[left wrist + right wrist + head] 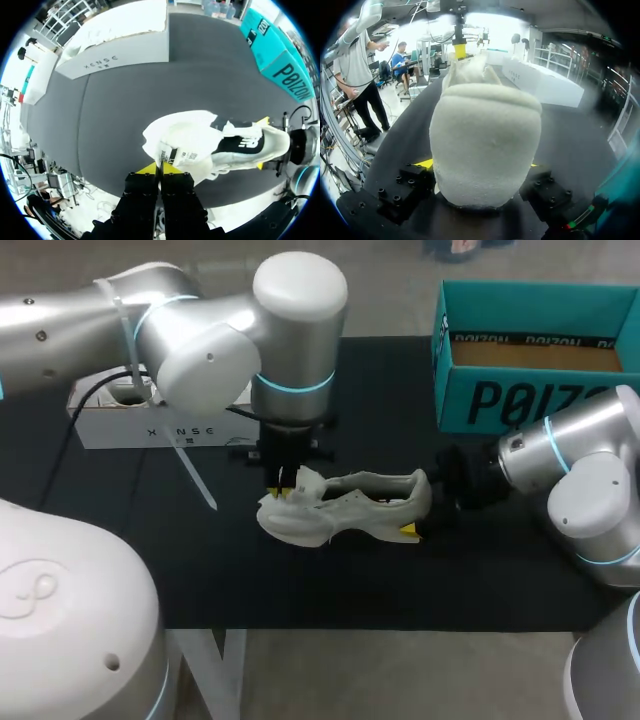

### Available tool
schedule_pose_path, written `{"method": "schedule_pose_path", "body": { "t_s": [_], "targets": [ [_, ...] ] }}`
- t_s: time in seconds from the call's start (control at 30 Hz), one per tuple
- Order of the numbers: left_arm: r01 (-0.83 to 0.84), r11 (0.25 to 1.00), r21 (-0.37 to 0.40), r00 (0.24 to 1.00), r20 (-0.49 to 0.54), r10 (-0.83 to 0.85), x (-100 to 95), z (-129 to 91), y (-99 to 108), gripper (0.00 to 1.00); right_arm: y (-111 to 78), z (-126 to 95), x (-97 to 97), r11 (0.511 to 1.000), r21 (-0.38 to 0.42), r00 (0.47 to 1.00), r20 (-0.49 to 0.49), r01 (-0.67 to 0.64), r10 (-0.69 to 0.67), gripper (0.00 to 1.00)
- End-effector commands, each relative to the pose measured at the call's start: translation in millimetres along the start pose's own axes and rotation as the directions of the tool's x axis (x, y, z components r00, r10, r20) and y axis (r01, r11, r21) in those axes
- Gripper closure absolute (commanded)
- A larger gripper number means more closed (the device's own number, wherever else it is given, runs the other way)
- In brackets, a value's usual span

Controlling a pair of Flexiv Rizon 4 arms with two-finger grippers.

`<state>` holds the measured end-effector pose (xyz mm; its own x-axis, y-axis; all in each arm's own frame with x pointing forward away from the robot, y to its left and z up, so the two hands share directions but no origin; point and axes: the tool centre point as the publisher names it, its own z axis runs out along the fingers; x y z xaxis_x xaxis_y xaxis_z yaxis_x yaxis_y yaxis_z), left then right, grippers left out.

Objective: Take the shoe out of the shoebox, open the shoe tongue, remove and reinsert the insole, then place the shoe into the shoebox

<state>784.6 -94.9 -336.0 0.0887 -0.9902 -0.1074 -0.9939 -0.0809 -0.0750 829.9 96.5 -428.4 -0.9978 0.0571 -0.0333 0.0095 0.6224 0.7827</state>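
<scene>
As the shoe lies: shoe is out of the shoebox, sole down on the tabletop, toe toward my left arm, heel toward my right. The shoebox is open and well apart from the shoe, at the far right.
Left jaws: clenched tip to tip on the tongue, coming from above. The flap is drawn forward over the toe end.
Right jaws: grasping the heel from behind, one finger on each side, low by the sole.
Insole: not visible, can't tell its state. I judge we're at the tongue-opening step.
Risk, pull: too much lift on the tongue could tip the toe up or drag the heel out of my right grasp. That hold is low and on soft padding.
Risk, slip: the left pinch is on thin fabric at the very tips, so a sideways tug could shed it.
Risk, flop-back: once let go, the tongue may fall back over the opening and block the insole pick.
Risk, clearance: white box sits just behind my left arm, so a wide swing could clip it.
</scene>
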Motion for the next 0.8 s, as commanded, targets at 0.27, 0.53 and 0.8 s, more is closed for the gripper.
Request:
{"method": "schedule_pose_path", "body": {
  "t_s": [0.27, 0.53, 0.8],
  "targets": [
    [0.028, 0.998, -0.053, 0.999, -0.035, -0.03, -4.0, 57, -6, 0.76, -1.2, 3, -0.4, 1.0, 0.004, 1.0, 0.002, -0.001, 0.001, 1.0],
    [0.008, 1.0, -0.028, 0.998, -0.063, -0.01, 3.1, 47, -14, 0.18, -1.2, 3, -0.4, 1.0, 0.004, 1.0, 0.002, -0.001, 0.001, 1.0],
    [-0.201, 0.959, 0.197, 0.963, -0.138, 0.23, 21.5, -25, -38, 0.0, -1.2, 3, -0.4, 1.0, 0.004, 1.0, 0.002, -0.001, 0.001, 1.0]
  ]
}}
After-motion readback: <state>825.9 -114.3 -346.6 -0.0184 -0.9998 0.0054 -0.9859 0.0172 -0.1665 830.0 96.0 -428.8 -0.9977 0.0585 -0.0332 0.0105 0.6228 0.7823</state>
